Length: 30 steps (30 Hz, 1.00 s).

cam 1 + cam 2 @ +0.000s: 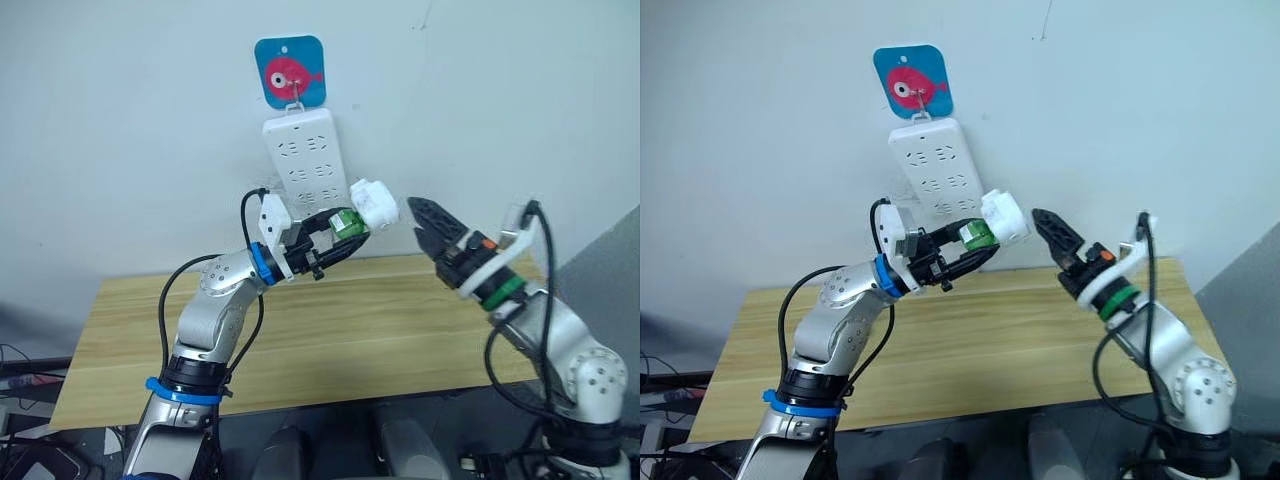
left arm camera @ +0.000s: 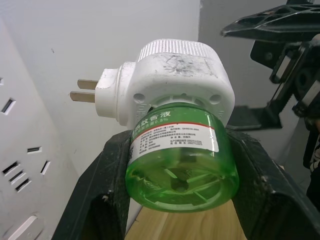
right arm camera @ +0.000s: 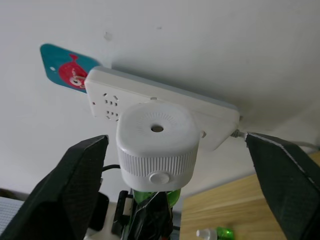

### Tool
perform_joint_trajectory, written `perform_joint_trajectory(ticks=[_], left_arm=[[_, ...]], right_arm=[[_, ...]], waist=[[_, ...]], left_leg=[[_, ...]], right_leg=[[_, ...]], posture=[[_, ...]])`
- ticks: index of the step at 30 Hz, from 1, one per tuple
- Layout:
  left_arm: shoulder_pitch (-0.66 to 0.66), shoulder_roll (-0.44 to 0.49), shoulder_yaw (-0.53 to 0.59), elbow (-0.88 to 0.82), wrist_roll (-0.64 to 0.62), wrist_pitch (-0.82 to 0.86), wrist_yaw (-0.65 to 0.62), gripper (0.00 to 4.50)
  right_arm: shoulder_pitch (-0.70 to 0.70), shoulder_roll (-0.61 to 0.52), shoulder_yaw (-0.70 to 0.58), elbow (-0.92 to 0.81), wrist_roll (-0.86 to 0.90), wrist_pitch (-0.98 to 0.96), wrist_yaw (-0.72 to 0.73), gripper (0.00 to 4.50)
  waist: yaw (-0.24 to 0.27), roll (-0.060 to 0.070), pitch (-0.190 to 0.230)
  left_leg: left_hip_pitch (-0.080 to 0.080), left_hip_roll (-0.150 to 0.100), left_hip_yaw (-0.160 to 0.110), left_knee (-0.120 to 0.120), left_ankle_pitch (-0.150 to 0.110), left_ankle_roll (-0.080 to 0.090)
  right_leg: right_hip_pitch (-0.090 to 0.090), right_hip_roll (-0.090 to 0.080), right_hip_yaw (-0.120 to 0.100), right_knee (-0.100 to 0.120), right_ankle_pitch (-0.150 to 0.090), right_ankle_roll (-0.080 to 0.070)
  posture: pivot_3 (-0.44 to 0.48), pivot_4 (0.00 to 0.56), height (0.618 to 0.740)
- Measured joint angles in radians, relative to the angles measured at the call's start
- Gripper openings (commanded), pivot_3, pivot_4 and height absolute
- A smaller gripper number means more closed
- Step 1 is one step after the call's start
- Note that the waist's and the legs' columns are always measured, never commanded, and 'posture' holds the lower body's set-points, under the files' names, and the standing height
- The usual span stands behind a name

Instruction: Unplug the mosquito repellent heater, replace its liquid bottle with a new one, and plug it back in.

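Two grippers in play: left gripper (image 1: 338,240) clamping the green liquid bottle (image 2: 176,159), right gripper (image 1: 425,225) spread wide and carrying nothing.
Heater location: mosquito repellent heater (image 1: 374,203) unplugged, sitting in mid-air just off the lower right corner of the power strip (image 1: 308,158), above the wooden table (image 1: 330,330).
Heater support: hanging only from the bottle neck; nothing else gripping the white body.
Prongs: two metal prongs (image 2: 84,90) exposed, pointing toward the wall side, clear of any socket.
Right fingers: straddling the heater's vented top (image 3: 157,128) in the right wrist view, apart from it on both sides, not yet touching.
Spare bottle: small green bottle (image 3: 216,233) lying on the table edge, probably the replacement.
Risk 1: closing off-centre on the rounded shell, probably squeezing it sideways and twisting the bottle in the left grip.
Risk 2: unscrewing with weak hold on either side, likely slipping instead of turning, or dropping the heater onto the table.
Risk 3: tilting the bottle once separated, possibly leaking liquid from the wick end.
Risk 4: swinging toward the strip, prongs possibly scraping its face or knocking it on its fish hook (image 1: 290,72).
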Motion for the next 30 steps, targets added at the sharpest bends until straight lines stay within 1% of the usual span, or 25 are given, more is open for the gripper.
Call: perform_joint_trajectory(ticks=[2, 3, 6, 8, 10, 11, 13, 16, 20, 23, 26, 30], left_arm=[[0.011, 0.016, -0.004, 0.001, 0.003, -0.019, -0.033, 2.26], [0.021, 0.029, -0.005, 0.003, 0.006, -0.033, -0.054, 2.26], [0.049, 0.061, -0.024, 0.006, 0.021, -0.095, -0.131, 2.26], [0.060, 0.083, -0.044, 0.010, 0.028, -0.144, -0.195, 2.26], [0.063, 0.097, -0.050, 0.013, 0.032, -0.182, -0.242, 2.26], [0.063, 0.104, -0.053, 0.015, 0.034, -0.205, -0.266, 2.26], [0.065, 0.118, -0.055, 0.017, 0.039, -0.235, -0.295, 2.26], [0.078, 0.134, -0.058, 0.025, 0.048, -0.275, -0.336, 2.26], [0.103, 0.147, -0.063, 0.025, 0.054, -0.327, -0.375, 2.26], [0.110, 0.147, -0.071, 0.026, 0.055, -0.363, -0.394, 2.26], [0.112, 0.147, -0.076, 0.025, 0.054, -0.380, -0.398, 2.26], [0.114, 0.151, -0.076, 0.025, 0.054, -0.388, -0.403, 2.26]], right_arm=[[0.051, -0.081, -0.049, 0.000, 0.040, 0.036, 0.060, 4.50], [0.078, -0.148, -0.077, 0.012, 0.048, 0.070, 0.103, 4.50], [0.119, -0.366, -0.110, 0.079, -0.036, 0.192, 0.250, 4.50], [0.110, -0.481, -0.106, 0.131, -0.133, 0.271, 0.385, 4.50], [0.071, -0.531, -0.087, 0.157, -0.191, 0.321, 0.497, 4.50], [0.038, -0.562, -0.070, 0.180, -0.179, 0.367, 0.566, 4.50], [-0.016, -0.597, -0.050, 0.223, -0.134, 0.436, 0.644, 4.50], [-0.083, -0.621, 0.008, 0.271, -0.096, 0.515, 0.693, 4.50], [-0.168, -0.612, 0.099, 0.315, -0.022, 0.565, 0.687, 4.50], [-0.227, -0.590, 0.161, 0.335, 0.023, 0.569, 0.656, 4.50], [-0.240, -0.567, 0.200, 0.357, 0.025, 0.569, 0.631, 4.50], [-0.245, -0.554, 0.215, 0.363, 0.025, 0.575, 0.626, 4.50]], waist=[[0.000, 0.000, 0.000], [0.001, 0.000, 0.000], [0.001, 0.000, 0.000], [0.001, -0.001, 0.001], [0.000, -0.001, 0.001], [0.001, -0.001, 0.001], [0.002, -0.003, 0.003], [0.006, -0.005, 0.004], [0.010, -0.007, 0.013], [0.021, -0.008, 0.020], [0.031, -0.007, 0.021], [0.045, -0.006, 0.024]], left_leg=[[0.000, 0.000, 0.000, 0.000, 0.000, 0.000], [0.000, 0.000, 0.001, 0.000, 0.000, 0.000], [0.002, 0.000, 0.003, 0.000, 0.000, 0.001], [0.002, 0.001, 0.006, 0.000, 0.001, 0.002], [0.003, 0.002, 0.007, 0.000, 0.001, 0.002], [0.003, 0.002, 0.008, 0.000, 0.001, 0.003], [0.004, 0.003, 0.008, 0.000, 0.002, 0.003], [0.004, 0.002, 0.008, 0.001, 0.002, 0.003], [0.002, 0.002, 0.007, 0.001, 0.002, 0.003], [0.001, 0.002, 0.005, 0.001, 0.002, 0.003], [0.000, 0.002, 0.002, 0.001, 0.002, 0.003], [-0.001, 0.002, 0.000, 0.001, 0.002, 0.003]], right_leg=[[0.000, 0.000, 0.000, 0.000, 0.000, 0.000], [0.000, 0.001, 0.000, 0.000, 0.000, 0.000], [0.001, 0.002, 0.002, 0.000, 0.000, 0.000], [0.001, 0.003, 0.001, 0.000, 0.000, 0.001], [0.001, 0.005, 0.002, 0.000, -0.001, 0.002], [0.001, 0.006, 0.003, 0.000, -0.001, 0.002], [0.002, 0.006, 0.003, 0.000, -0.001, 0.002], [0.001, 0.005, 0.003, -0.001, 0.000, 0.001], [0.000, 0.003, 0.003, -0.001, 0.001, -0.001], [0.000, 0.000, 0.002, -0.001, 0.002, -0.001], [0.000, -0.001, 0.001, -0.002, 0.002, -0.001], [0.000, -0.002, -0.001, -0.002, 0.002, -0.001]], posture=[[-0.198, 0.176, 0.740], [-0.198, 0.176, 0.740], [-0.202, 0.180, 0.740], [-0.200, 0.187, 0.740], [-0.200, 0.187, 0.740], [-0.193, 0.196, 0.740], [-0.187, 0.200, 0.740], [-0.177, 0.210, 0.740], [-0.175, 0.215, 0.740], [-0.172, 0.219, 0.740], [-0.171, 0.221, 0.740], [-0.171, 0.222, 0.740]])
